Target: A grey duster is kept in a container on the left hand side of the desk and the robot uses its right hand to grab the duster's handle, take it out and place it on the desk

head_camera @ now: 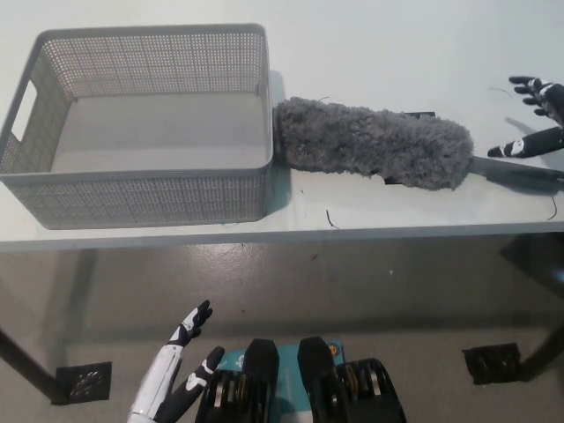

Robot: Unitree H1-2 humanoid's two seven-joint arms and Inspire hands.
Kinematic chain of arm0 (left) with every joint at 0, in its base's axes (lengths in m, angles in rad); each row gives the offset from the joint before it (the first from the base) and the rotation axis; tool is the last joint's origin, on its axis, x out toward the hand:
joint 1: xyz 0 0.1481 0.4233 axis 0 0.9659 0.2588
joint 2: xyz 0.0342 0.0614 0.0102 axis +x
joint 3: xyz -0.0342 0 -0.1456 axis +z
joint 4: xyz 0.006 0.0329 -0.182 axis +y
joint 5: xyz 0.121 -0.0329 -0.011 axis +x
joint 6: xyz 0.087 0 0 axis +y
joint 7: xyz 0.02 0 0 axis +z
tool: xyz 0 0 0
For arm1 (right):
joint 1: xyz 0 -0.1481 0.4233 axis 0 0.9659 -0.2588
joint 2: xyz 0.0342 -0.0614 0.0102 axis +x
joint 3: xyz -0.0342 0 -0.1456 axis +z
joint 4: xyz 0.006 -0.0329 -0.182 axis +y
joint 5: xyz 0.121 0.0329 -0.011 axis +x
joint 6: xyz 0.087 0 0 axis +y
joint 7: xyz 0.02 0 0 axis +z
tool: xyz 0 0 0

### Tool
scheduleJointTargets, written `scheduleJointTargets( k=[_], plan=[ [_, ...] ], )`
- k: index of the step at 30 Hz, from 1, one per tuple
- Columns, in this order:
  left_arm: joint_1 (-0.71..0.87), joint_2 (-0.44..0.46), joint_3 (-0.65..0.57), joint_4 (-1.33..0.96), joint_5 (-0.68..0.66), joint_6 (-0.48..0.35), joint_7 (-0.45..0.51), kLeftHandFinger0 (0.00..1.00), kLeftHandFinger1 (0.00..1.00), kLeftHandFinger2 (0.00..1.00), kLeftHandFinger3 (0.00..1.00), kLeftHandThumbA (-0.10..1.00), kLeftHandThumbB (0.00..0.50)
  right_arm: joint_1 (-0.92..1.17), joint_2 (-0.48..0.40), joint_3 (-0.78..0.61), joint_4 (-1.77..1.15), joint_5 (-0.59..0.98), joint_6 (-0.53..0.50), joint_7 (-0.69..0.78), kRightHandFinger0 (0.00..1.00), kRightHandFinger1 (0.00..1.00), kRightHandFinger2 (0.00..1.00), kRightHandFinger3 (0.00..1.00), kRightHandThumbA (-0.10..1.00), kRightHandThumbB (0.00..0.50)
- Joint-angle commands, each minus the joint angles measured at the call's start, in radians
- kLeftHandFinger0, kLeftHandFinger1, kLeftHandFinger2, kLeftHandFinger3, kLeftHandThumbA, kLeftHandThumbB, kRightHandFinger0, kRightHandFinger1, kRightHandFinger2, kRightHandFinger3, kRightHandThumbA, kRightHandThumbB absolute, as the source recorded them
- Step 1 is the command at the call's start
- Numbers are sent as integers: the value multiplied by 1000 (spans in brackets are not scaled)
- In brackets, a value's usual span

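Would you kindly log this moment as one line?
duster: on desk, beside basket | right hand: open, by handle | left hand: open, resting low

Views: a single view is supplied, taken from a camera on the robot's head.
Direction: the camera is pointed steeply down and forward, so the desk (397, 35) is seen from above and the floor (397, 291) is seen below its near edge.
Upper half: the desk top is framed here, with the container (132, 198) at picture left and the duster (370, 143) across the middle.
Lower half: the floor is shown.
Edges: the white left hand (176, 374) is cut by the bottom edge, and the black right hand (551, 110) by the right edge.
Nearness: a middle range is kept, so the whole container is framed and the mesh of its walls can be made out.
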Motion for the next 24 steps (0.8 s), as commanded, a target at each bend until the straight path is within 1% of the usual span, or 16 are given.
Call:
scheduleJointTargets(
  k=[1,2,5,8,9,10,12,13,15,16,17,18,20,22,23,24],
  plan=[
    [-16,18,7,-55,-29,-11,-17,1000,1000,1000,1000,922,90,-182,-122,-586,-1065,1260,228,-205,1000,1000,1000,1000,1000,500],
    [-18,18,7,-49,-28,-15,-15,1000,1000,1000,1000,925,90,-90,-107,-542,-1208,1214,137,-267,1000,1000,1000,1000,1000,500],
    [-17,19,8,-48,-30,-15,-15,1000,1000,1000,1000,928,86,-12,-82,-504,-1336,1101,77,-314,1000,1000,1000,1000,1000,500],
    [-4,16,8,-51,-33,-13,-14,1000,1000,1000,1000,956,106,111,7,-421,-1528,799,22,-348,1000,1000,1000,1000,1000,499],
    [-1,15,6,-53,-34,-14,-15,1000,1000,1000,1000,985,101,169,76,-355,-1607,566,8,-317,1000,1000,1000,1000,1000,494],
    [4,13,4,-51,-31,-18,-14,1000,1000,1000,1000,990,101,206,114,-307,-1640,456,-17,-290,1000,1000,1000,1000,1000,494],
    [5,11,3,-48,-30,-23,-12,1000,1000,1000,1000,995,102,238,174,-257,-1645,371,-62,-273,1000,1000,1000,1000,1000,500],
    [10,8,-1,-37,-28,-38,-9,1000,1000,1000,1000,1000,111,306,268,-165,-1631,215,-139,-242,1000,1000,1000,1000,1000,416],
    [12,7,-4,-33,-29,-45,-9,1000,1000,1000,1000,1000,112,312,288,-124,-1594,208,-213,-213,1000,1000,1000,1000,1000,420],
    [16,5,-7,-33,-28,-48,-9,1000,1000,1000,1000,1000,114,318,303,-106,-1589,211,-229,-201,1000,1000,1000,1000,927,427],
    [17,4,-8,-34,-28,-50,-10,1000,1000,1000,1000,1000,115,327,335,-90,-1612,166,-201,-204,1000,1000,1000,1000,964,452],
    [17,3,-10,-32,-26,-53,-9,1000,1000,1000,1000,1000,118,344,389,-63,-1647,86,-169,-206,1000,1000,1000,1000,1000,491],
    [13,5,-10,-29,-29,-54,-12,1000,1000,1000,1000,1000,117,403,520,5,-1664,-31,-202,-213,1000,1000,1000,1000,1000,500],
    [10,7,-9,-21,-26,-66,-8,1000,1000,1000,1000,1000,108,474,667,74,-1664,-125,-243,-230,1000,1000,1000,1000,1000,444],
    [9,7,-9,-21,-26,-67,-8,1000,1000,1000,1000,1000,107,504,697,90,-1664,-149,-276,-223,1000,1000,1000,1000,1000,433],
    [-2,9,-7,-16,-29,-66,-9,1000,1000,1000,1000,1000,108,532,719,96,-1664,-157,-299,-218,1000,1000,1000,1000,1000,392]
  ],
)
